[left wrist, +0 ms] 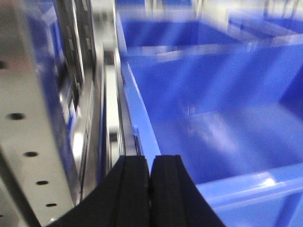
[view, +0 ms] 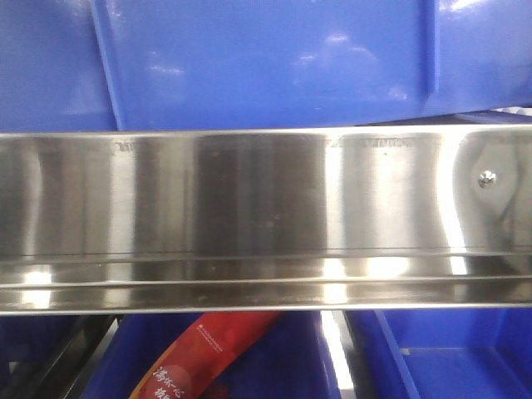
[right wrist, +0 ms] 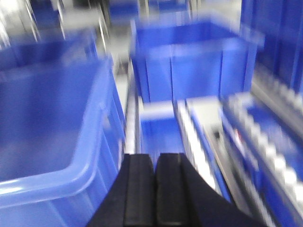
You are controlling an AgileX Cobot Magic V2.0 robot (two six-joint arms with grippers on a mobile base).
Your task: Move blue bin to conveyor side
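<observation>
place: warehouse sorting line | evidence: rows of blue crates (right wrist: 189,61), stainless steel rail (view: 266,191)

Front camera tight against steel rail (view: 249,199); wrist cameras forward over blue bins (left wrist: 222,137).

Left hand (left wrist: 150,165), right hand (right wrist: 155,165): matte black, ridged.
</observation>
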